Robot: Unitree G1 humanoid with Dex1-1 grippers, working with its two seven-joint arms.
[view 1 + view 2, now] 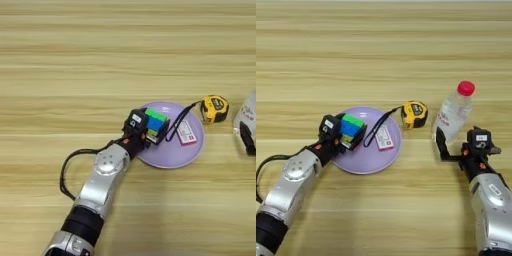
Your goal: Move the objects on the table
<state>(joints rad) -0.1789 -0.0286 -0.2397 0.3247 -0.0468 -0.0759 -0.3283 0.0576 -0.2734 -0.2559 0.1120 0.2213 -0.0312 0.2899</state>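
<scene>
Left claw (351, 134) gripping cube (352, 128) over plate rim (363, 169)

Cube (351, 128) over plate, bottle (454, 114) upright

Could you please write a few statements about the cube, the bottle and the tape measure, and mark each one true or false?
1. The left claw holds the puzzle cube over the lilac plate. True.
2. The clear bottle lies on its side. False: it stands upright, red cap on top.
3. The tape measure sits on the plate. False: its body is on the table beside the plate; only its strap and tag reach onto it.
4. The right claw is by the bottle's base. True.
</scene>
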